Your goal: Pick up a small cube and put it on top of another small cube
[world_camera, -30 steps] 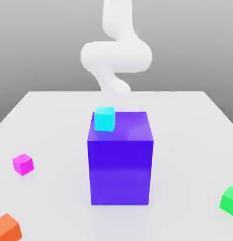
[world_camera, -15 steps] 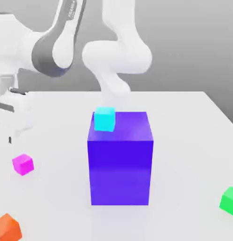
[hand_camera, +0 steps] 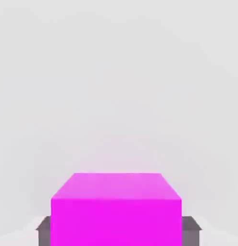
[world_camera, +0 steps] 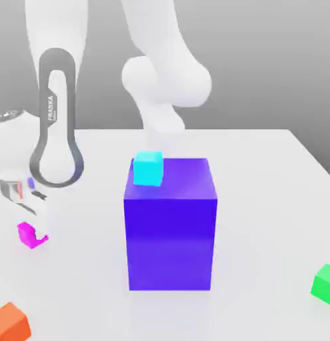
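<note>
The gripper [world_camera: 34, 230] pinches the small bright magenta cube [hand_camera: 116, 209] between its dark fingers [hand_camera: 43, 229], low on the white table [world_camera: 261, 200]. Grasp looks done; the lift and carry remain, likely to the small cyan cube [world_camera: 148, 168] atop the big blue-purple block [world_camera: 170, 226] well beyond the gripper.

My magenta cube [world_camera: 29, 234] sits lower left; cyan cube [world_camera: 148, 168] tops the blue-purple block [world_camera: 170, 240]; orange cube [world_camera: 10, 322], green cube [world_camera: 324, 282]; white table [world_camera: 261, 200].
</note>
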`<state>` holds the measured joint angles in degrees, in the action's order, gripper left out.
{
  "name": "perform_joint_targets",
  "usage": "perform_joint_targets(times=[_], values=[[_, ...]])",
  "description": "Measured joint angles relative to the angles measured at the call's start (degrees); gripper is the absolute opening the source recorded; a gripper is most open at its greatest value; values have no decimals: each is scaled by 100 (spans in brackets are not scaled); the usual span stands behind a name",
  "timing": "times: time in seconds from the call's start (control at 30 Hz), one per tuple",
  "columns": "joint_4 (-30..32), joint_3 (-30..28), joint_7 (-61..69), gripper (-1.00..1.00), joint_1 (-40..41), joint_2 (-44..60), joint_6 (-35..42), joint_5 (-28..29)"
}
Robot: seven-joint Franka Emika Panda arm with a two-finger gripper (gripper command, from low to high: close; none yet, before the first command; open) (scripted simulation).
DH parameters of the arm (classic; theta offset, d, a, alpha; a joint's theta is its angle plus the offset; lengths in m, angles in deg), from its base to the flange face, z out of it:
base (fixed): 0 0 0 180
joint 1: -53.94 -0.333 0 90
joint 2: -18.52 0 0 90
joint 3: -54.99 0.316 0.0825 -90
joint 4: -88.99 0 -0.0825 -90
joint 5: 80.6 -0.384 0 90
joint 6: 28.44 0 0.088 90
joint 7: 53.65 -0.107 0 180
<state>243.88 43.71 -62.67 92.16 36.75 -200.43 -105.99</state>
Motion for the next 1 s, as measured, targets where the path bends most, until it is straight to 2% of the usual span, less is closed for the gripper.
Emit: perform_joint_targets(times=[0.03, 0.1, 0.23, 0.3, 0.7, 1.0], values=[[-22, 125, 61, -100, 108, 82, -68, -76], [33, -119, -107, -100, -89, -104, 74, 136], [241, -914, -926, -100, -635, -877, 613, 1223], [243, -1043, -1295, -100, -707, -1244, 867, 1665], [-1079, 726, -2279, -100, -3168, -1171, 1745, 1951], [-1462, 1948, -3030, -100, -4655, -1024, 2144, 2471]])
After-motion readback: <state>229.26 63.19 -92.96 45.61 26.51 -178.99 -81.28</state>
